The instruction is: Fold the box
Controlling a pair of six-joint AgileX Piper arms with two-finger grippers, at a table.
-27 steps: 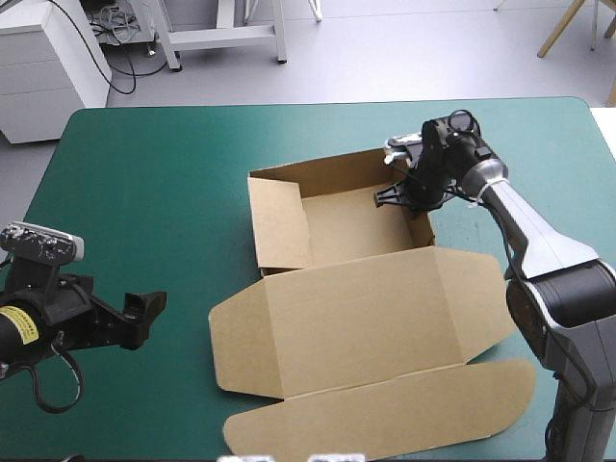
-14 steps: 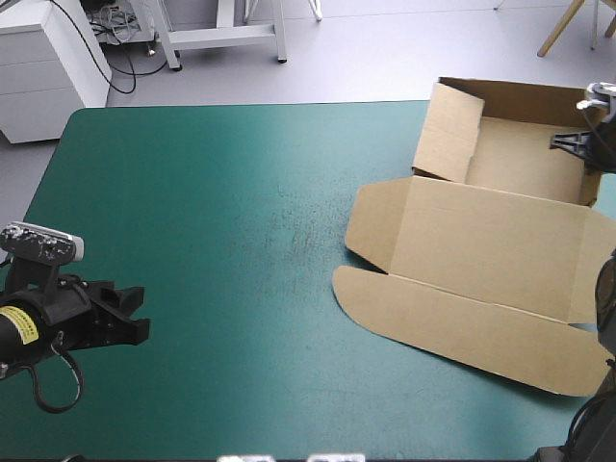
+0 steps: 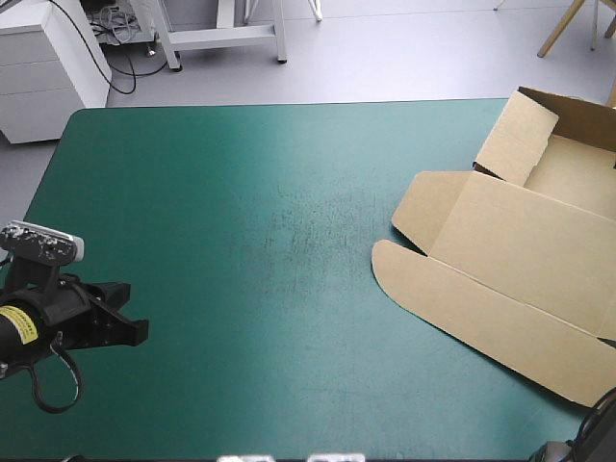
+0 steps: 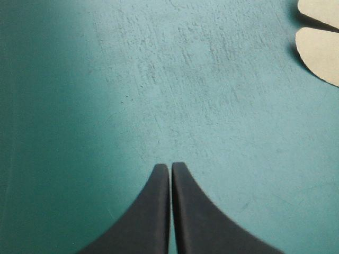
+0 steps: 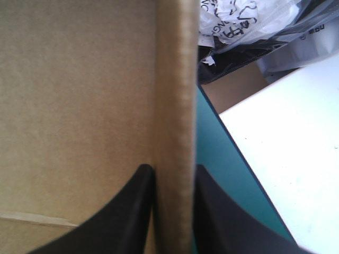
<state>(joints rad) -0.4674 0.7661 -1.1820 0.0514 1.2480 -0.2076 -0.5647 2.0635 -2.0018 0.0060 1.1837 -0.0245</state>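
High view: box (image 3: 520, 260), lid flat, at right edge of table (image 3: 241, 173). Right gripper (image 5: 174, 168) opening around its wall; left gripper (image 4: 170, 166) closed, near-left.

The brown box (image 3: 510, 260) lies at the desk's (image 3: 241, 241) right edge, tray walls raised at the far corner, lid flat on the near side.

- The high view looks forward and down from above and behind, taking in the whole teal-green table cover (image 3: 241, 192). The open brown cardboard box (image 3: 510, 250) lies at the cover's far right and runs out of view.
- The left wrist view hangs low over the cover, well apart from the box. It faces along the black-finned left gripper (image 4: 170, 166) toward the box's rounded flaps (image 4: 323, 58). The high view shares those flaps and the scuffed cover before them.
- The right wrist view sits very close, looking edge-on along the box's wall (image 5: 175, 79), which stands between the opening fingers of the black-finned right gripper (image 5: 169, 172).
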